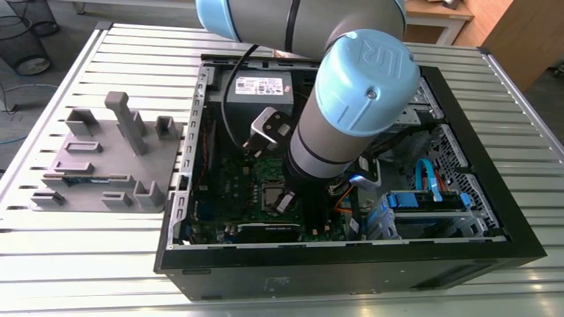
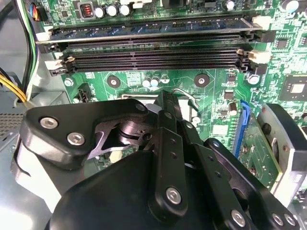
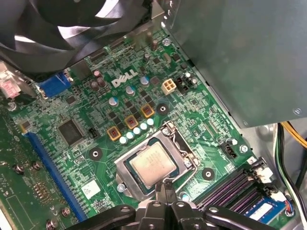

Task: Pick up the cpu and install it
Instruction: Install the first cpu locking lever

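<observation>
The cpu (image 3: 153, 164) lies flat, silver top up, inside the silver-framed socket (image 3: 123, 165) on the green motherboard (image 3: 201, 129). In the first wrist view the gripper (image 3: 165, 186) hangs over the edge of the cpu nearest the black memory slots (image 3: 230, 187). Its jaws are pressed together into one narrow tip with nothing between them. Whether that tip touches the chip's rim cannot be told. In the second wrist view the gripper's black linkage (image 2: 165, 158) stands in front of the socket, with the memory slots (image 2: 153, 52) beyond it. A dark fan (image 3: 62, 19) and the grey power supply (image 3: 240, 57) flank the board. In the exterior view the arm (image 1: 326, 139) reaches down into the open computer case (image 1: 352, 264). The case stands on the slatted worktop (image 1: 88, 244) beside a grey tray (image 1: 105, 142).
</observation>
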Motion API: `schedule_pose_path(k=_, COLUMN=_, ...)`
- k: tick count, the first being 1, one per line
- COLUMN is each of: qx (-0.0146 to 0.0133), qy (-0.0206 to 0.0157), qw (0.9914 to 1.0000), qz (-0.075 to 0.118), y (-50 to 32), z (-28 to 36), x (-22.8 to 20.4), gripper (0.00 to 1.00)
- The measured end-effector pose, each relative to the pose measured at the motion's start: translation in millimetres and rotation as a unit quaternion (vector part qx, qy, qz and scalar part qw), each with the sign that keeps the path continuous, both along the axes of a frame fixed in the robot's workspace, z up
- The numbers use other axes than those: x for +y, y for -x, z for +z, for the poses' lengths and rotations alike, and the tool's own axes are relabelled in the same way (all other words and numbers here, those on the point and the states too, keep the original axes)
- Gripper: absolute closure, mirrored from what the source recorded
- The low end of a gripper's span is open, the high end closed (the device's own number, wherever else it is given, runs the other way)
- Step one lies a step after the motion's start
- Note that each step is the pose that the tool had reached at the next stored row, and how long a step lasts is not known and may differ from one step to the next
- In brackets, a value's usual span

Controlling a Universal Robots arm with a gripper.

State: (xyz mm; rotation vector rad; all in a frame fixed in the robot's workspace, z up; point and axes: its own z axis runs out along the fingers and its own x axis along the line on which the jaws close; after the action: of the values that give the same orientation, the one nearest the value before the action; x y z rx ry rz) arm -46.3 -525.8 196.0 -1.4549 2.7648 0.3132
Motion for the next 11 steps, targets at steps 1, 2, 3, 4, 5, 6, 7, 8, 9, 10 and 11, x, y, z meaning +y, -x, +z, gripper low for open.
schedule_pose_path(k=1, qx=0.0, qy=0.0, qw=1.0, qz=0.001, y=0.0, z=-0.1, x=0.0, gripper=0.89)
schedule_pose_path(k=2, qx=0.0001, qy=0.0001, qw=1.0, qz=0.001, y=0.0, z=-0.2, x=0.0, gripper=0.89)
schedule_pose_path(k=3, qx=0.0, qy=0.0, qw=1.0, qz=0.001, y=-0.2, z=-0.4, x=0.0, gripper=0.89)
schedule_pose_path(k=4, qx=0.0, qy=-0.0001, qw=1.0, qz=0.001, y=-0.4, z=-0.6, x=0.0, gripper=0.89)
schedule_pose_path(k=5, qx=0.0, qy=-0.0001, qw=1.0, qz=0.002, y=-0.5, z=-0.7, x=0.0, gripper=0.89)
schedule_pose_path(k=6, qx=0.0, qy=-0.0001, qw=1.0, qz=0.002, y=-0.6, z=-0.9, x=-0.1, gripper=0.89)
schedule_pose_path(k=7, qx=0.0, qy=-0.0001, qw=1.0, qz=0.002, y=-0.6, z=-1.1, x=-0.1, gripper=0.89)
schedule_pose_path(k=8, qx=0.0, qy=-0.0001, qw=1.0, qz=0.002, y=-0.6, z=-1.2, x=-0.1, gripper=0.89)
schedule_pose_path(k=9, qx=0.0, qy=0.0, qw=1.0, qz=0.002, y=-0.7, z=-1.4, x=-0.1, gripper=0.89)
schedule_pose_path(k=10, qx=0.0, qy=-0.0001, qw=1.0, qz=0.003, y=-0.9, z=-1.7, x=-0.1, gripper=0.89)
schedule_pose_path(k=11, qx=0.0, qy=-0.0001, qw=0.99999, qz=0.003, y=-1.1, z=-1.9, x=-0.1, gripper=0.89)
